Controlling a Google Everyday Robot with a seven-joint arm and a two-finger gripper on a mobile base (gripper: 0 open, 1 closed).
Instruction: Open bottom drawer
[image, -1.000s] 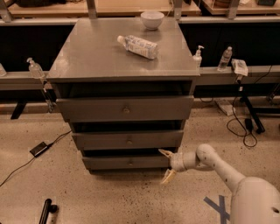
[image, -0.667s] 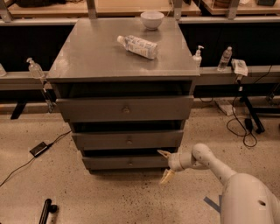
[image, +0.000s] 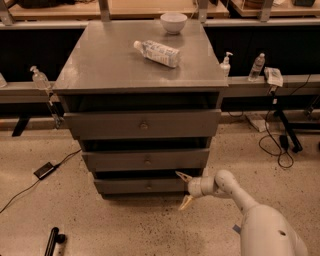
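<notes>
A grey cabinet has three drawer fronts stacked one above another. The bottom drawer (image: 147, 185) is the slimmest, lowest front, with a small round knob (image: 148, 186) at its centre, and it stands shut or nearly so. My gripper (image: 183, 189) is at the drawer's right end, just off the cabinet's lower right corner. Its two pale fingers are spread open, one fingertip (image: 179, 174) up by the drawer's top edge and the other down near the floor. Nothing is held between them. The white arm (image: 235, 192) reaches in from the lower right.
On the cabinet top (image: 100, 60) lie a plastic bottle (image: 157, 53) and a white bowl (image: 173, 22). Small bottles (image: 226, 64) stand on ledges behind both sides. Cables (image: 277, 145) and a black box (image: 45, 170) lie on the speckled floor, and a dark tool (image: 52, 241) is at lower left.
The gripper has stayed beside the bottom drawer's right end, with the arm's elbow shifted slightly left. The drawers look unchanged.
</notes>
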